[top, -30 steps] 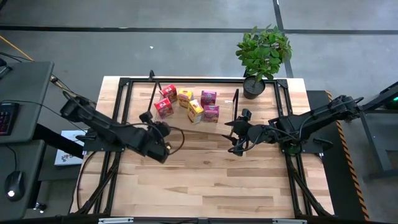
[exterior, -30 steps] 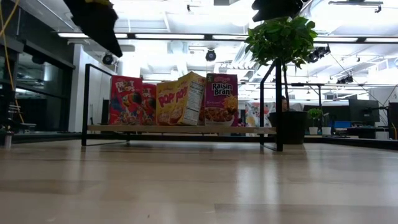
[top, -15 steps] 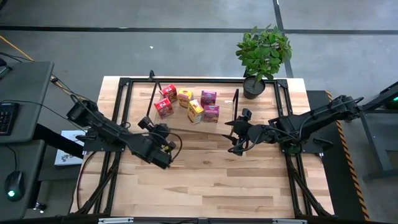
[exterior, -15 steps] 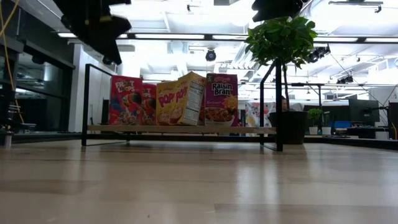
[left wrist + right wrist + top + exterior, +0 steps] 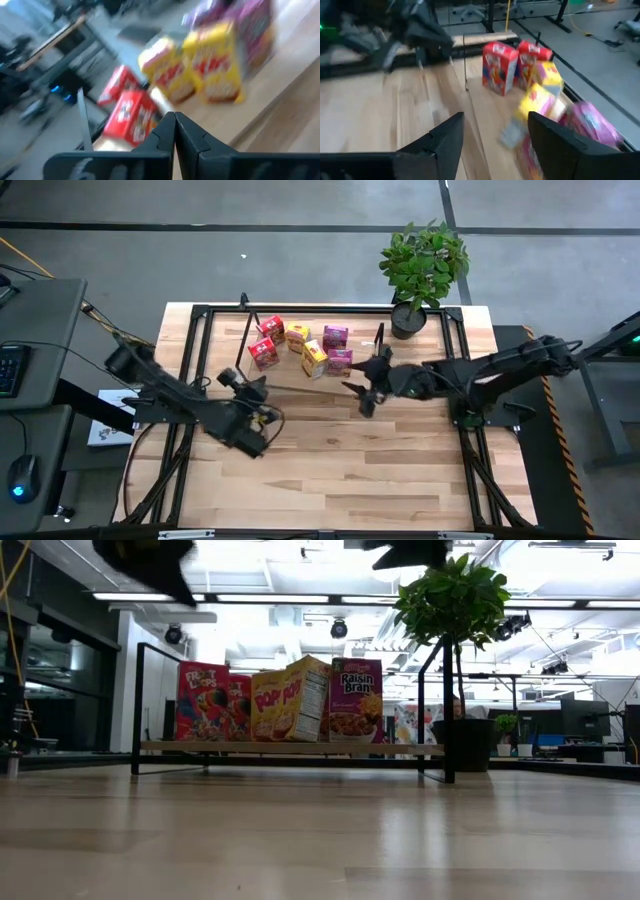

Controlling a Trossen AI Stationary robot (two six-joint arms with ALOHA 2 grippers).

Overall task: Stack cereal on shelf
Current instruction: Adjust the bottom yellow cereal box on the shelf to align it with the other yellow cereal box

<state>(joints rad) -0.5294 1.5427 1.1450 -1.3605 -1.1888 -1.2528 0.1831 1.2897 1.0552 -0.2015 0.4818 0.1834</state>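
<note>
Six small cereal boxes stand in two rows on the shelf (image 5: 290, 748) at the table's far side: red (image 5: 263, 352), yellow (image 5: 314, 358) and magenta (image 5: 340, 361) in the near row. The low view shows them upright on the board: red (image 5: 202, 700), yellow (image 5: 290, 700), magenta (image 5: 356, 698). My left gripper (image 5: 240, 378) hovers just left of the shelf's near corner, shut and holding nothing (image 5: 174, 132). My right gripper (image 5: 360, 388) hovers at the shelf's right end, open, fingers apart (image 5: 495, 135), with the boxes ahead of it (image 5: 499, 67).
A potted plant (image 5: 422, 265) stands at the table's far right corner, close to the shelf's right wire frame (image 5: 380, 345). A black frame (image 5: 200, 315) runs around the tabletop. Bare wood (image 5: 330, 470) spreads across the near half.
My right gripper has moved toward the table's left, closer to the shelf's right end and the magenta boxes. My left hand has rolled about its own axis. The boxes have stayed put.
</note>
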